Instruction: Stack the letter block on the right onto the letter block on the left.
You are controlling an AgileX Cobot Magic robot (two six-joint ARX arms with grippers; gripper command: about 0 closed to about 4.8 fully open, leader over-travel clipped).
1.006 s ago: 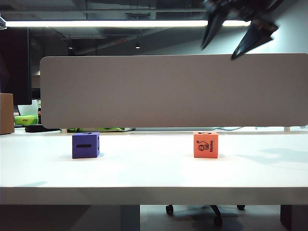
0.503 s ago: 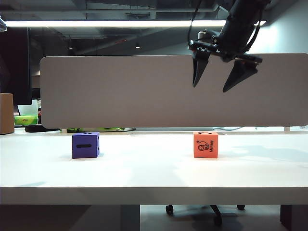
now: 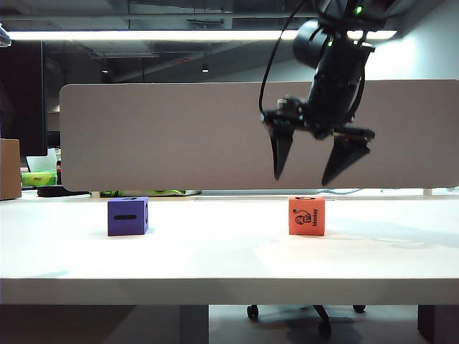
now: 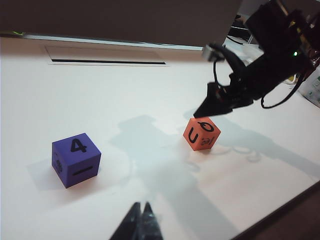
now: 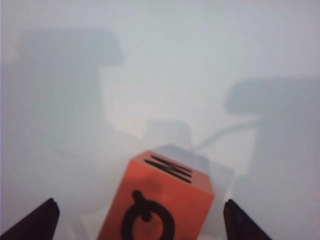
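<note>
An orange letter block (image 3: 307, 215) with a monkey picture stands on the right of the white table (image 3: 229, 258); it also shows as the orange block (image 4: 201, 133) and orange block (image 5: 160, 200). A purple block (image 3: 128, 216) marked 4 rests on the left, seen too as the purple block (image 4: 76, 159). My right gripper (image 3: 301, 178) hangs open just above the orange block, its fingertips (image 5: 45, 212) wide on either side of it. My left gripper (image 4: 141, 206) is shut, empty, well above the near table, and out of the exterior view.
A long grey partition (image 3: 258, 136) stands behind the table. A cardboard box (image 3: 10, 168) and green items (image 3: 39, 178) sit at the far left. A slot (image 4: 107, 61) runs along the table's back.
The right arm has come down from the top of the exterior view to just above the orange block, jaws staying wide. Both blocks have kept still.
</note>
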